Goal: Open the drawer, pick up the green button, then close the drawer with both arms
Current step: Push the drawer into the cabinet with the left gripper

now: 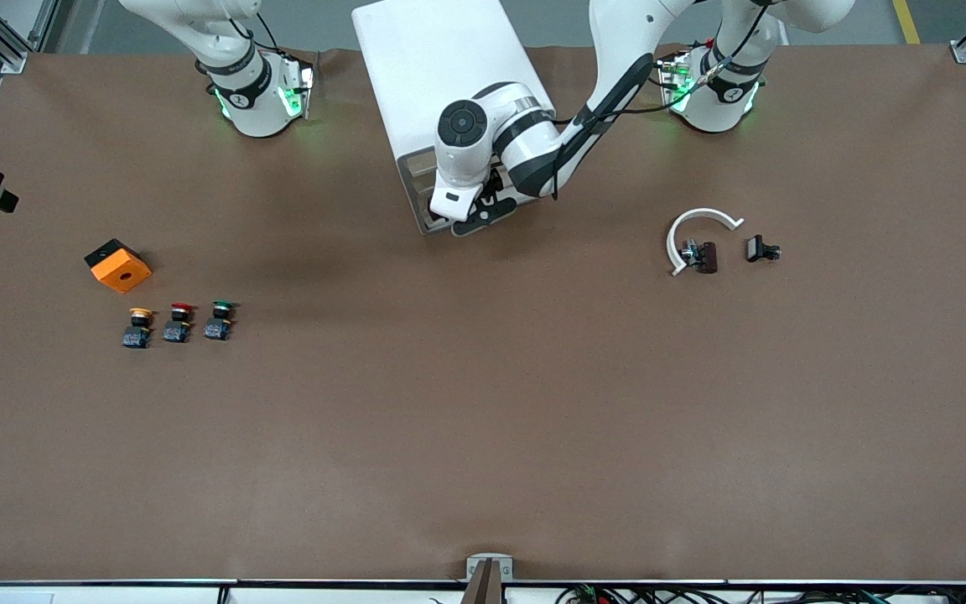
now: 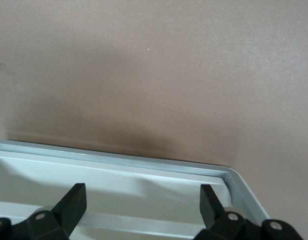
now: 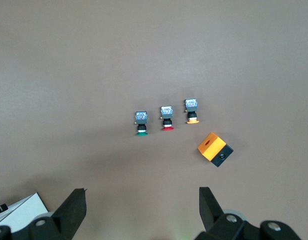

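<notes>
- Front view: my left arm (image 1: pixel 609 92) reaches from its base at the table's top edge down to the front of the white drawer cabinet (image 1: pixel 441 67), which stands at the middle of that edge. My left gripper (image 1: pixel 483 214) sits at the drawer's front lip.
- Only the base and lower links of my right arm (image 1: pixel 240 75) show here, along with part of its gripper at the far left edge.
- The green button (image 1: pixel 219 320) stands on the brown table (image 1: pixel 483 419) toward the right arm's end, in a row with the red button (image 1: pixel 179 323) and the yellow button (image 1: pixel 139 327). An orange block (image 1: pixel 118 265) lies near the row, farther from the front camera.
- Toward the left arm's end lie a white curved piece (image 1: pixel 695 231) and a small black part (image 1: pixel 761 249).
- Left wrist view: my left fingers (image 2: pixel 71 205) stand wide apart over the pale drawer rim (image 2: pixel 119 160), gripping nothing.
- Right wrist view: my right gripper (image 3: pixel 142 207) hangs above the table with its jaws spread and empty; the green button (image 3: pixel 141 123) and its row lie well below it.
</notes>
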Available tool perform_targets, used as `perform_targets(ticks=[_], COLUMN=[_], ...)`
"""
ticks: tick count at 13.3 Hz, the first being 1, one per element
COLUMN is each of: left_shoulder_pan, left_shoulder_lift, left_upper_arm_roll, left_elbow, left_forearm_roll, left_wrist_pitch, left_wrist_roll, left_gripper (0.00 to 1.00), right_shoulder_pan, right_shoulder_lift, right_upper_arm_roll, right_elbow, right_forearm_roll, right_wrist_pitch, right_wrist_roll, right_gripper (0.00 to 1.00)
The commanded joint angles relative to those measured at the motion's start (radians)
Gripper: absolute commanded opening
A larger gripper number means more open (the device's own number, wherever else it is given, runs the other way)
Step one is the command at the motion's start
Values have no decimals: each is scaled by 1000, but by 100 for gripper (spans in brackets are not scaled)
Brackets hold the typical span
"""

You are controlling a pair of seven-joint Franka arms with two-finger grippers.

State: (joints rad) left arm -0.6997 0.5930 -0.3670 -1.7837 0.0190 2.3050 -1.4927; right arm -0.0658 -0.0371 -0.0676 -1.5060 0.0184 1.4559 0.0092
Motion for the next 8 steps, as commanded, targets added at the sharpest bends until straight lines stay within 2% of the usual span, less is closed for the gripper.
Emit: perform_targets(ticks=[1,5,8], left_shoulder_pan=[57,182,284], left_shoulder_lift=[24,7,-5], left_upper_arm_roll=[-6,-1,-1], left_elbow=[64,89,101], left_forearm_roll=[-11,-7,44], left_wrist_pitch=[-13,-13,-13], left_wrist_roll=[2,57,103], left_gripper=[100,100,100], right_shoulder_pan=[-2,-20,-8], right_shoulder_lift=[-55,-56,-55], right_upper_arm_roll=[-9,17,19], right_elbow=[-62,-57,-45], right_forearm_roll=[20,14,-9], right_wrist_pitch=[15,6,12], right_wrist_roll=[-11,-20,-28], right_gripper=[100,100,100])
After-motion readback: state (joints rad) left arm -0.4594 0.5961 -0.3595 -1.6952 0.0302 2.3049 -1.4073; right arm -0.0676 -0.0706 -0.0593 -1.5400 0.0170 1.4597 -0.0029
